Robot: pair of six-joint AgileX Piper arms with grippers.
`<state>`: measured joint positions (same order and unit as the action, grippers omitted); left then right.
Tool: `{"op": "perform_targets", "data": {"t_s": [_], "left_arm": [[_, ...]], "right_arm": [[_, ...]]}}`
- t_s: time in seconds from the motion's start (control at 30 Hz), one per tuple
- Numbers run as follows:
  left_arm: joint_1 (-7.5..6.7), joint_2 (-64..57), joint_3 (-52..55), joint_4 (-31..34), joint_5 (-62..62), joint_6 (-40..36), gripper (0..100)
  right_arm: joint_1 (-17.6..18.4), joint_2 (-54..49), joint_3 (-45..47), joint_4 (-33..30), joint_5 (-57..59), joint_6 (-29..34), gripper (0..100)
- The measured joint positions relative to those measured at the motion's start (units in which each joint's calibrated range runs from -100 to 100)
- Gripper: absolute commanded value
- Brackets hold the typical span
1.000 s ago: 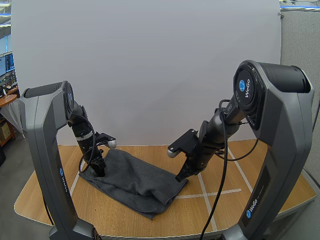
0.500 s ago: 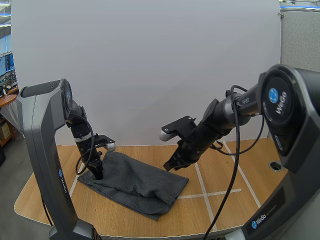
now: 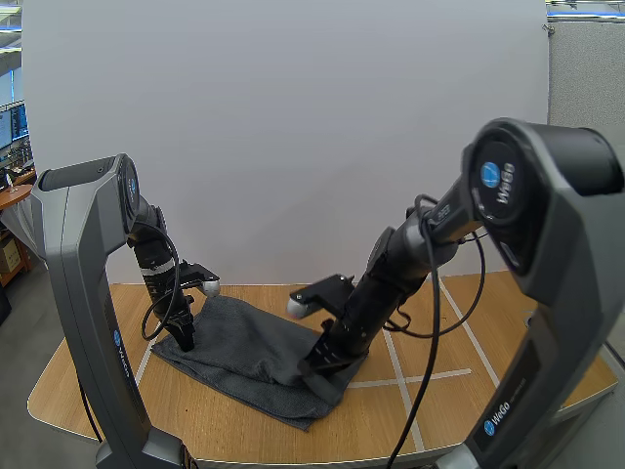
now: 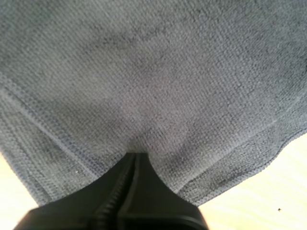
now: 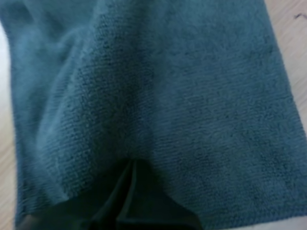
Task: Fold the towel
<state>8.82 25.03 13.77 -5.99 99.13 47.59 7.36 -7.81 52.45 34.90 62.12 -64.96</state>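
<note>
Towel (image 3: pixel 252 350) looks doubled but rumpled — my left gripper (image 3: pixel 186 341) and right gripper (image 3: pixel 315 365), fingers closed, press it; smoothing remains.

Right gripper (image 5: pixel 132 163): the two black fingers lie closed against each other as one dark wedge, with only a thin seam between them. The tips rest on the towel (image 5: pixel 182 86). It cannot be determined whether any cloth is nipped in the seam.

Towel: dark grey-teal, looped terry weave. The cloth is uneven; a soft raised ridge runs away from the fingertips, with a shallow shadowed hollow beside it. Beyond the ridge the surface lies flatter.

Table (image 5: pixel 288 19): light wood, showing past the towel's straight edge on one side of the fingers and as a narrow pale strip past the opposite edge.
</note>
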Motion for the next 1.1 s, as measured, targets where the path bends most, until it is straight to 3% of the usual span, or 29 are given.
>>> {"op": "perform_targets", "data": {"t_s": [0.4, 0.57, 0.7, 0.77, 0.9, 1.1], "left_arm": [[0.03, 0.0, 0.0, 0.2, 0.0, 0.0, 0], [0.12, -0.5, 3.8, -2.8, -0.3, 0.4, 0], [0.12, -1.0, 5.3, -3.1, -0.4, 0.5, 0], [0.12, -1.5, 6.3, -3.1, -0.4, 0.6, 0], [-0.5, -2.1, 7.9, -3.2, -0.9, 0.8, 0], [-3.04, -2.1, 8.2, -3.6, 0.9, 0.8, 0]], "right_arm": [[0.0, 5.2, 0.5, 0.3, -7.0, -1.0, 0], [-0.6, 5.8, 0.5, -5.2, -30.5, -1.3, 0], [-1.8, 6.1, 0.5, -5.8, -34.7, -1.3, 0], [-4.2, 7.2, -2.1, -6.6, -37.4, -1.4, 0], [-6.6, 9.7, -6.3, -6.8, -36.7, -1.4, 0], [-6.9, 5.6, -8.9, -3.7, -25.3, -1.4, 0]]}}
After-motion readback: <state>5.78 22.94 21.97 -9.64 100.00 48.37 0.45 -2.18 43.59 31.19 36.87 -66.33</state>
